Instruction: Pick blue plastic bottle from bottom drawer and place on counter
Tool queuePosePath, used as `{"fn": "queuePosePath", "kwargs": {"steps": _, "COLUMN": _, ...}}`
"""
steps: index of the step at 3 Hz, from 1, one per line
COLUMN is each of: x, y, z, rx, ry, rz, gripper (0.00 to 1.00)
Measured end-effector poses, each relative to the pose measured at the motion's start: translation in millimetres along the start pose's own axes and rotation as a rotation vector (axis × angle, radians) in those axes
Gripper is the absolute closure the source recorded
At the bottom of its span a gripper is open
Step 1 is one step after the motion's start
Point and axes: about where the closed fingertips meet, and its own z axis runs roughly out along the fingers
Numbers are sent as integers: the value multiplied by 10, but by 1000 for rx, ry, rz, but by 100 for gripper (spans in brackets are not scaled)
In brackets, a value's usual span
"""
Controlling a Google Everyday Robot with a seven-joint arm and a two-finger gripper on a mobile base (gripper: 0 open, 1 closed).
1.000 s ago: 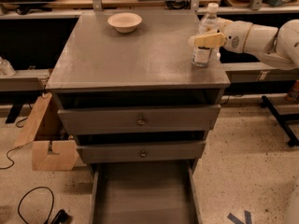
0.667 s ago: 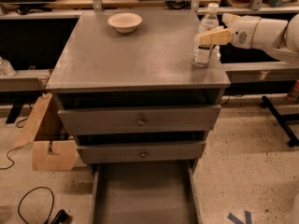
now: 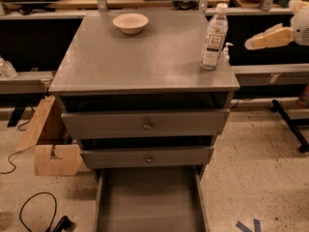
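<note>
Claw (image 3: 249, 43), grip unclear, hangs apart from the blue plastic bottle (image 3: 214, 38) standing cap-up on the counter (image 3: 140, 59).

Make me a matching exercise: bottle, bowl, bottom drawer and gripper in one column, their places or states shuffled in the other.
1. blue plastic bottle
2. white bowl
3. bottom drawer
4. gripper

A. pulled open, low by the floor
B. in the air right of the counter, touching nothing
C. upright by the counter's right edge
D. at the counter's back, left of centre

Pairs: 1-C, 2-D, 3-A, 4-B.
</note>
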Motion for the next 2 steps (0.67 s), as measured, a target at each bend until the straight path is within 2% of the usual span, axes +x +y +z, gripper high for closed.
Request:
{"fn": "queuePosePath", "kwargs": {"steps": 1, "x": -193, "y": -33, "z": -647, "rx": 154, "ry": 49, "rz": -167, "gripper": 0}}
{"fn": "queuePosePath", "kwargs": {"steps": 2, "x": -592, "y": 227, "z": -1098, "rx": 261, "ry": 83, "rz": -337, "gripper": 0}}
